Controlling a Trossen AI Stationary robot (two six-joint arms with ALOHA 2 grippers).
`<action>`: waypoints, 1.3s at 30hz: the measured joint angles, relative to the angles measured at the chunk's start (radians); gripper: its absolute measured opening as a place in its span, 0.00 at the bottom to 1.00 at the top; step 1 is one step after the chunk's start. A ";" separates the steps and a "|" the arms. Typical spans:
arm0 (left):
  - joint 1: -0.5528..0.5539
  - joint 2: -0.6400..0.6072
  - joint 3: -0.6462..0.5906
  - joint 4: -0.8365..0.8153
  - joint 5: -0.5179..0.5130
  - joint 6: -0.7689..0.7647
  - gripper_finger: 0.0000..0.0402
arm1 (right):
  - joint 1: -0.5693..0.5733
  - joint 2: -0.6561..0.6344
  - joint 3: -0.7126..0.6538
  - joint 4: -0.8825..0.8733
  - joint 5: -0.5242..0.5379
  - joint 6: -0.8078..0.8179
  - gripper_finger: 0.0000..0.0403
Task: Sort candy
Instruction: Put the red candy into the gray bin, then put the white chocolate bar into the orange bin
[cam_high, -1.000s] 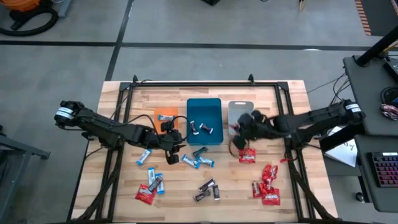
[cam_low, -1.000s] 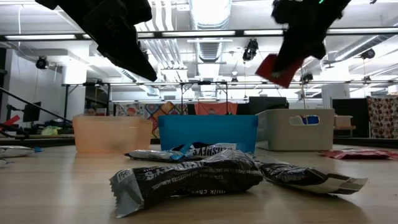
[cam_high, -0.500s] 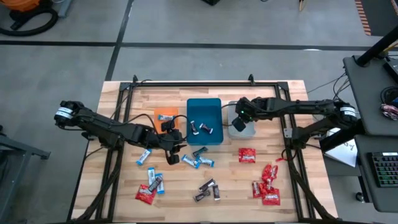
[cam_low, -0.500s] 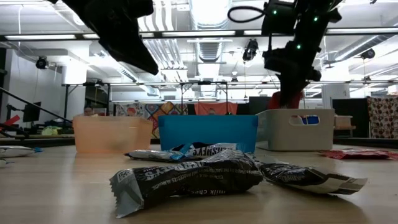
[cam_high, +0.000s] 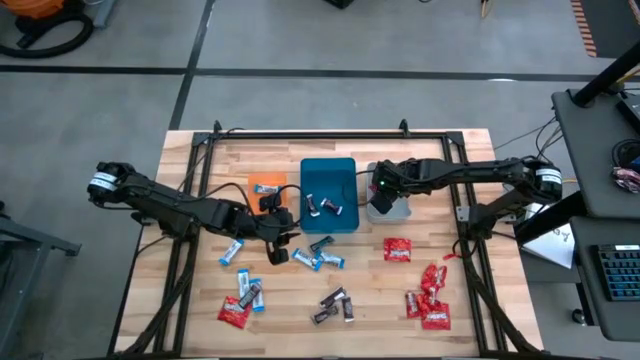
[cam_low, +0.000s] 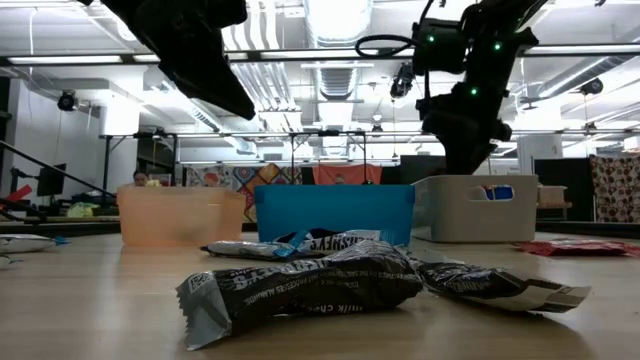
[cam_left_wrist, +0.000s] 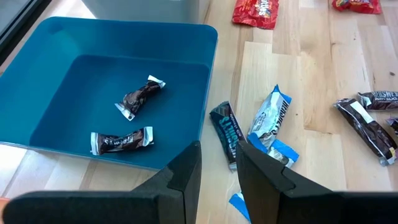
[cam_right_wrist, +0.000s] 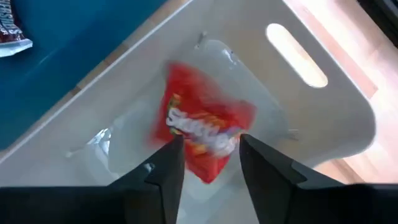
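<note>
My right gripper (cam_high: 378, 197) hangs open over the grey tray (cam_high: 395, 171). In the right wrist view a red candy (cam_right_wrist: 199, 124) shows blurred between and beyond the fingers (cam_right_wrist: 211, 142), above the tray floor (cam_right_wrist: 323, 106). My left gripper (cam_high: 277, 248) waits over the table beside the teal tray (cam_high: 328, 165), with a narrow gap between its fingers (cam_left_wrist: 219, 152) and nothing in it. Two brown candies (cam_left_wrist: 138, 99) lie in the teal tray. A blue candy (cam_high: 265, 188) lies in the orange tray (cam_high: 266, 180). Blue-and-white candies (cam_high: 320, 255) lie near the left gripper.
Loose candies lie on the near half of the table: red ones (cam_high: 430, 298) at the right, one red (cam_high: 397, 250) below the grey tray, dark ones (cam_high: 333, 303) in the middle, red and blue ones (cam_high: 240, 300) at the left. A black rail frames the table.
The right gripper lowered a red candy over the grey tray. The candy no longer hangs from its fingers in the low view and drops into the tray. The left arm kept still.
</note>
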 joint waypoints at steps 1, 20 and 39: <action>0.000 0.000 0.000 0.000 0.000 -0.002 0.21 | 0.000 -0.003 0.000 0.000 0.000 0.002 0.37; -0.105 0.050 -0.013 0.062 0.097 0.117 0.45 | 0.066 -0.169 0.001 -0.008 -0.026 0.065 0.39; -0.135 0.403 -0.016 0.218 0.037 0.151 0.58 | 0.260 -0.181 0.002 0.000 -0.026 0.121 0.39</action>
